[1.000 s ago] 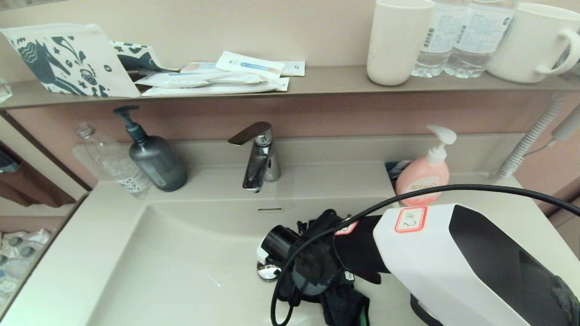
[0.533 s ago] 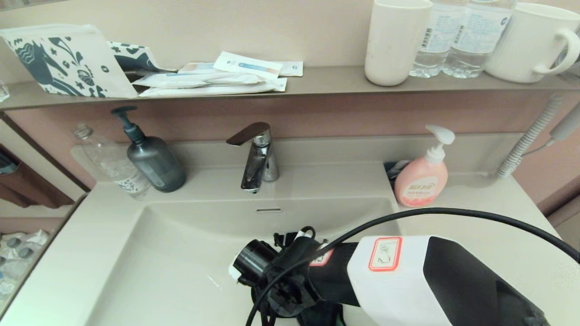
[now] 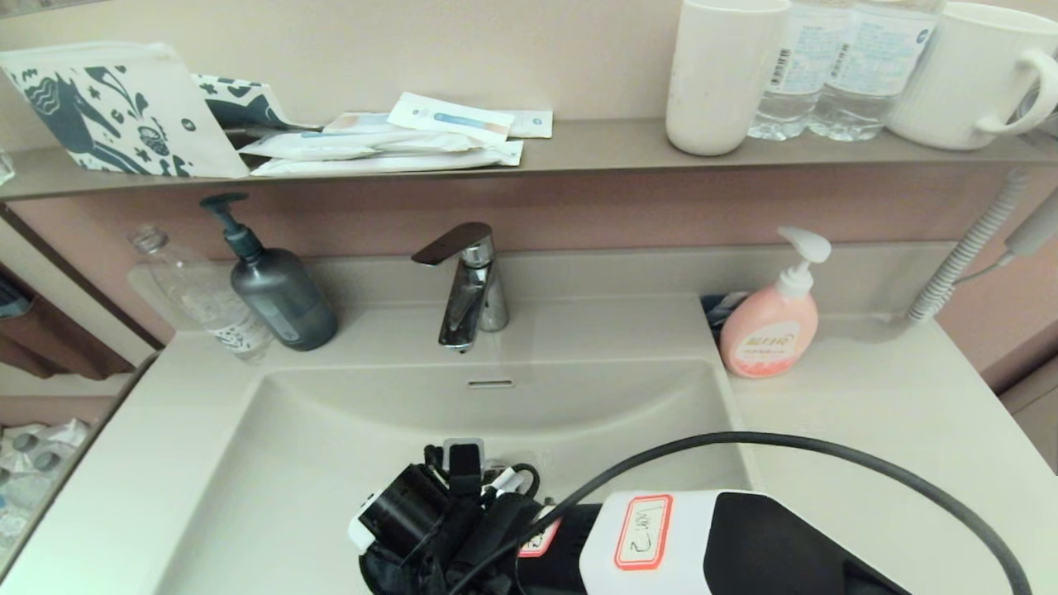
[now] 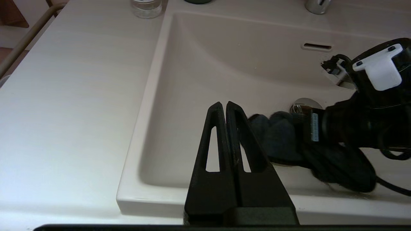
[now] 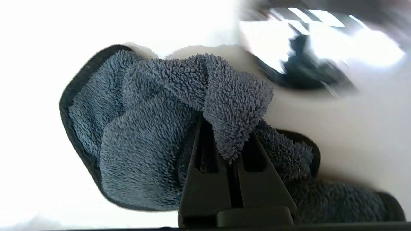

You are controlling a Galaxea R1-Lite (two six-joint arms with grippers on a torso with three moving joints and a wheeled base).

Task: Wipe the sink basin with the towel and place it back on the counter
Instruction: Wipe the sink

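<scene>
Down in the sink basin [image 3: 273, 463], near its front wall, the right gripper [image 5: 231, 154] pinches the towel [image 5: 144, 134] between its 2 fingers. A fold of the fluffy grey cloth sticks up between them, and the rest bunches around and under the fingertips, pressed on the basin floor. The chrome drain plug [image 4: 305, 105] sits just behind the towel. From the head view, the right arm covers the front right part of the basin, while the left half and the back slope under the overflow slot [image 3: 490, 383] lie bare. The counter [image 3: 893, 413] has a flat bare wing on the right, in front of the pink soap bottle [image 3: 773, 326]. The left gripper [image 4: 226, 110] hangs over the basin's front left rim, fingers pressed together, holding nothing, just beside the towel.
</scene>
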